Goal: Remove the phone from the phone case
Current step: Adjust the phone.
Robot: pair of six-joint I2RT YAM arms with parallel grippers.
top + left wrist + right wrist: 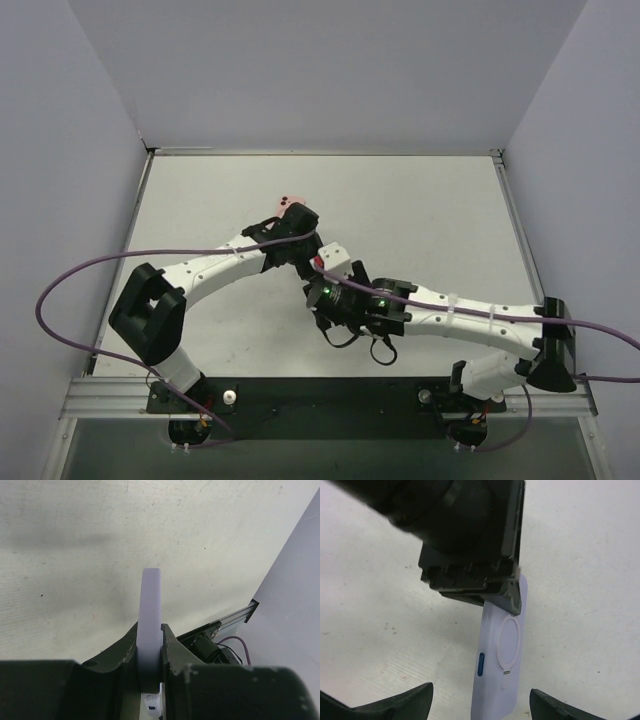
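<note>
A lavender phone case (502, 670) with a ring on its back and a blue side button is held edge-on in my left gripper (150, 630), which is shut on its upper part. The case's edge (151, 605) sticks out past the fingers. I cannot tell whether the phone is inside. My right gripper (480, 700) is open, one dark fingertip (420, 697) on each side of the case's lower end, not touching it. In the top view the two grippers meet at mid-table, left (292, 228) and right (322, 272). A pale pink end (290, 200) shows beyond the left gripper.
The pale tabletop (420, 210) is walled at the back and both sides. Purple cables (90, 270) loop from both arms. A metal rail (235, 617) and the arm bases run along the near edge.
</note>
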